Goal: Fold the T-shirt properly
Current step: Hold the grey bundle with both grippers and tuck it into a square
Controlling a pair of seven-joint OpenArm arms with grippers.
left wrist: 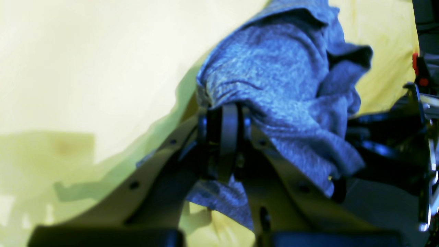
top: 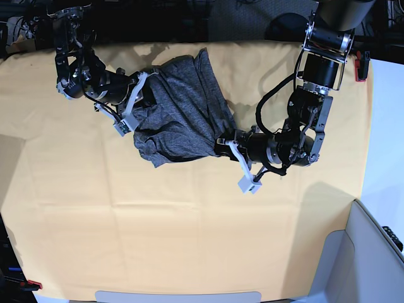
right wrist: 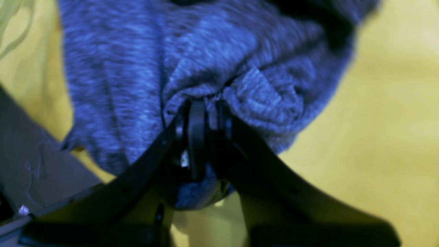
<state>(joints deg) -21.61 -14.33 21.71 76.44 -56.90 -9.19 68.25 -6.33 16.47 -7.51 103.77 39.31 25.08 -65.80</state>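
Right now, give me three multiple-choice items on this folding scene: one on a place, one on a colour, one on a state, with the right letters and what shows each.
1. Where does the heathered dark grey knit T-shirt lie?
A. far half of the table, bunched between the two arms
B. near edge
C. off the table

2. What colour is the plain cloth covering the table?
A. white
B. yellow-orange
C. green

3. How are the two hands?
A. both open above the shirt
B. one open, one shut
C. both shut on shirt fabric

Answers: 1 A, as the base view shows the shirt crumpled between the arms near the far side. 2 B, since yellow-orange surrounds the shirt in every view. 3 C, because the left hand and the right hand each pinch gathered fabric in their wrist views.
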